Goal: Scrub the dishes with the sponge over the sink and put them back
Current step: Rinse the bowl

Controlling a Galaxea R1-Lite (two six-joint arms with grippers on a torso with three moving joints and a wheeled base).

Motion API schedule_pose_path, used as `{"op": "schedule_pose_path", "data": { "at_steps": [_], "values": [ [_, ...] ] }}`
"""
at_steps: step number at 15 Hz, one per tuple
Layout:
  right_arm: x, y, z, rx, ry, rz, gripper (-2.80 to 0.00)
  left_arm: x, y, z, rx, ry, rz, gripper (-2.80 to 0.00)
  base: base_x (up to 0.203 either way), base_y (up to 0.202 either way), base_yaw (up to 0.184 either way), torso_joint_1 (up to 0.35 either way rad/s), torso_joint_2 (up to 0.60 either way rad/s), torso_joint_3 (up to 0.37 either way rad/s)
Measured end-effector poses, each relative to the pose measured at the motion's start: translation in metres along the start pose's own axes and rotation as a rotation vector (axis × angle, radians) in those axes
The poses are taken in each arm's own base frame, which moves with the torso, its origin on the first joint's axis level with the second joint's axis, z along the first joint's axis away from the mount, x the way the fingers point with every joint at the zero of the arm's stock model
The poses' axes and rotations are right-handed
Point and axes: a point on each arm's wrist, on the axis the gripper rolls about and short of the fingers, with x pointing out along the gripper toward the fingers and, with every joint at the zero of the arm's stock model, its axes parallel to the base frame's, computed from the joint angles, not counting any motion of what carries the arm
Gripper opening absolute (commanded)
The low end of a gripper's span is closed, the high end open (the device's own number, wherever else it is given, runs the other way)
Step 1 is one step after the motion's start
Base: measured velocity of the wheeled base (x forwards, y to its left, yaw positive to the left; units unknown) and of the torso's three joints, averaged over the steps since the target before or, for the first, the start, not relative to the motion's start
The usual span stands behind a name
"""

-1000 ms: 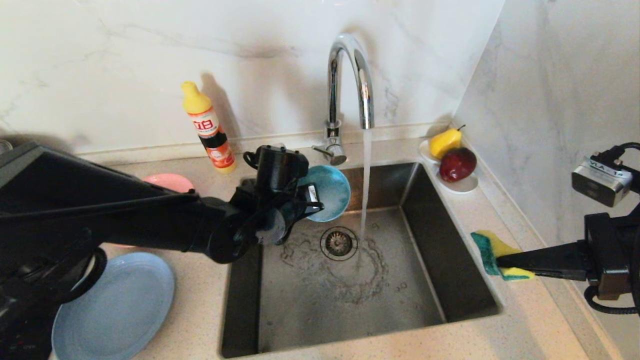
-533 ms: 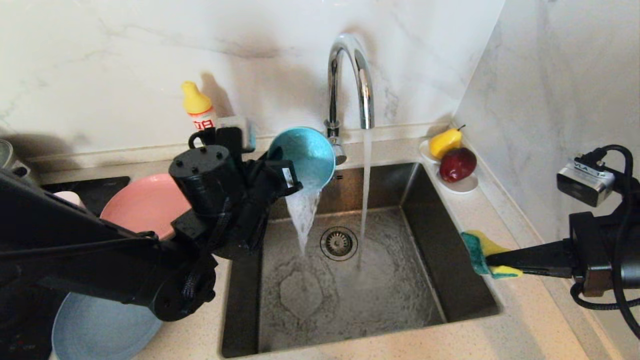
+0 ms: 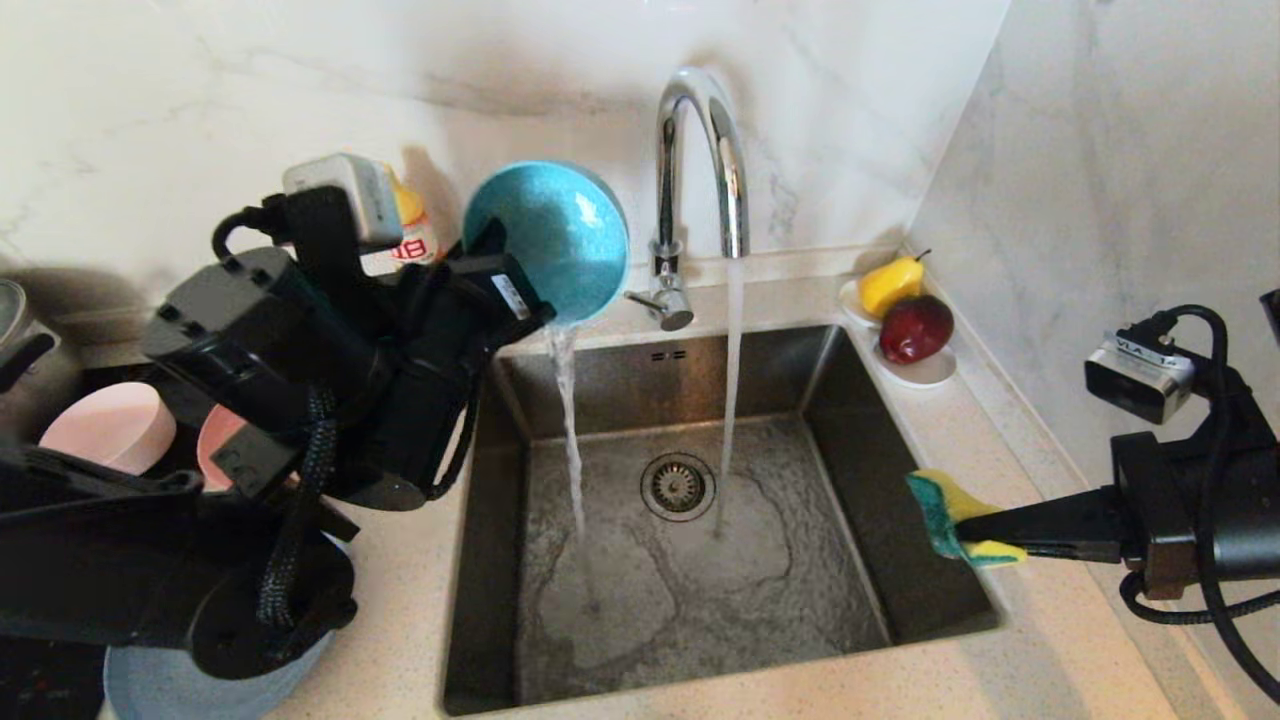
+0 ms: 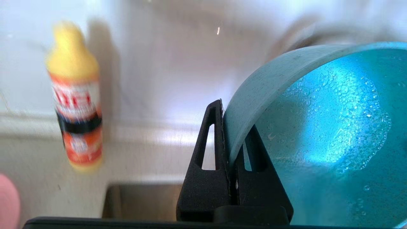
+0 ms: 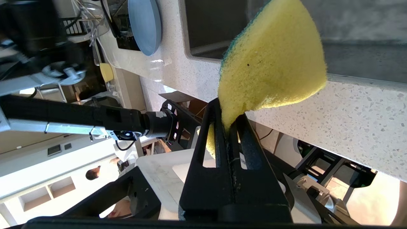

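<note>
Head view: left hand (image 3: 520, 300) pinches the tipped teal bowl (image 3: 550, 240) at the sink's (image 3: 700, 590) back-left corner; right hand (image 3: 985, 530), clamping the sponge (image 3: 945, 515), waits opposite.

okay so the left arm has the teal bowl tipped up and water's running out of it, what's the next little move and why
Probably hold the teal bowl tipped a moment longer, then bring it over the sink. The left gripper pinches its rim, a thin stream is falling from it, and the right gripper waits with the sponge at the sink's right edge.

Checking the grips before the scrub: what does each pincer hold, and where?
Left pincer clamps the teal bowl by its rim; right pincer pinches the sponge at one edge.
</note>
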Motion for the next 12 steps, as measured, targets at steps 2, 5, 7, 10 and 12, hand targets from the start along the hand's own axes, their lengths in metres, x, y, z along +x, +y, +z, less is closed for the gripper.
{"op": "schedule_pose_path", "data": {
  "at_steps": [2, 5, 7, 10, 12],
  "values": [
    [0.001, -0.001, 0.0, 0.003, 0.001, -0.002, -2.8, -0.004, 0.002, 0.02, -0.022, -0.047, -0.004, -2.8, 0.0, 0.0, 0.0, 0.0, 0.0, 0.0],
    [0.001, -0.001, 0.001, 0.004, 0.001, -0.003, -2.8, -0.01, 0.005, 0.047, -0.052, -0.109, -0.009, -2.8, 0.0, 0.0, 0.0, 0.0, 0.0, 0.0],
    [0.001, -0.001, 0.001, 0.004, -0.001, -0.005, -2.8, -0.013, 0.007, 0.056, -0.064, -0.132, -0.008, -2.8, 0.0, 0.0, 0.0, 0.0, 0.0, 0.0],
    [0.0, -0.001, 0.001, 0.003, -0.002, -0.005, -2.8, -0.017, 0.008, 0.064, -0.078, -0.147, -0.009, -2.8, 0.0, 0.0, 0.0, 0.0, 0.0, 0.0],
    [0.0, 0.0, 0.002, 0.001, -0.005, -0.004, -2.8, -0.018, 0.008, 0.063, -0.075, -0.14, -0.01, -2.8, 0.0, 0.0, 0.0, 0.0, 0.0, 0.0]
  ]
}}
